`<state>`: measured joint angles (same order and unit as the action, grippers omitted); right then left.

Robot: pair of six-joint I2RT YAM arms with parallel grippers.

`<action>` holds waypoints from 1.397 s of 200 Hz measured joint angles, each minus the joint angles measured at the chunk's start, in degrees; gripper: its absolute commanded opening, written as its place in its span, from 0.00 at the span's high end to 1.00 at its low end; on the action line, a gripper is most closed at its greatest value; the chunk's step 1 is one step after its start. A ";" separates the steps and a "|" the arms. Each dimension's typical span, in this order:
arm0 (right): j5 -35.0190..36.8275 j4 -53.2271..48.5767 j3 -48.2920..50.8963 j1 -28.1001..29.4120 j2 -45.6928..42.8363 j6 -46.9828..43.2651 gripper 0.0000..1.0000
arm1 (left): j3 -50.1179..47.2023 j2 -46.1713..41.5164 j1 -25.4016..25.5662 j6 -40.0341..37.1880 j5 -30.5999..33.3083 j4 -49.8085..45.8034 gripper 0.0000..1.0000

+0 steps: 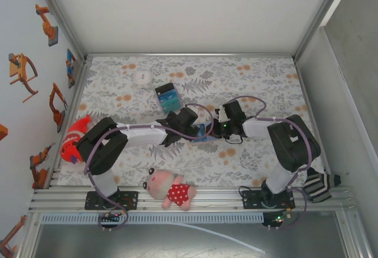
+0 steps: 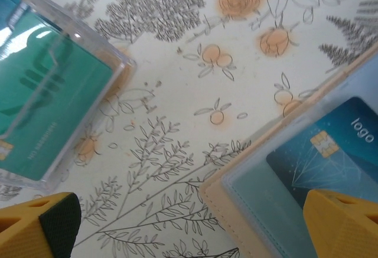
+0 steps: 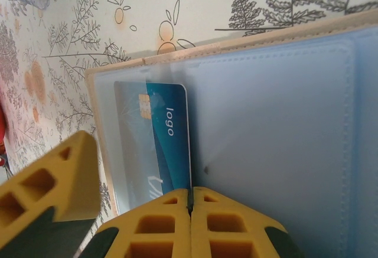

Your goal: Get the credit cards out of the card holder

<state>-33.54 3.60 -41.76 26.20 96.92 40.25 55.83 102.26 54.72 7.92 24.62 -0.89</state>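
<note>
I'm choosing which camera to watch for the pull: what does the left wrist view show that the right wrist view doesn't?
Left wrist, not right: the dark mark on the teal card in the clear box. Right wrist, not left: the right hand, shut, fingertips meeting at the edge of the blue card, and a wide blue-grey sleeve. Both: the card holder, that logo card, the floral table cover.

L end effector & R end effector close together at card holder, mid-table.
</note>
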 measured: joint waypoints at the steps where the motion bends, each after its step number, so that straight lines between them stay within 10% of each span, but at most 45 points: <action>1: -0.02 0.00 0.00 0.02 0.00 0.00 1.00 | 0.00 0.11 0.02 -0.02 -0.04 -0.02 0.03; 130: 1.44 -3.19 -0.35 -2.08 -3.93 -1.29 1.00 | 0.00 1.31 0.00 -0.90 -0.20 -0.22 0.03; 190: -2.75 3.41 0.55 -2.08 -3.98 1.27 0.80 | 0.00 1.36 0.02 -1.20 -0.20 -0.24 0.03; 279: -5.97 12.48 2.95 -2.01 -0.04 4.94 0.87 | 0.42 1.66 0.44 -1.18 -0.13 -0.42 0.03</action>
<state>-39.51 16.08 -38.81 24.18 96.88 45.19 56.25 103.92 55.16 6.74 24.49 -1.30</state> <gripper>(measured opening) 0.164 0.968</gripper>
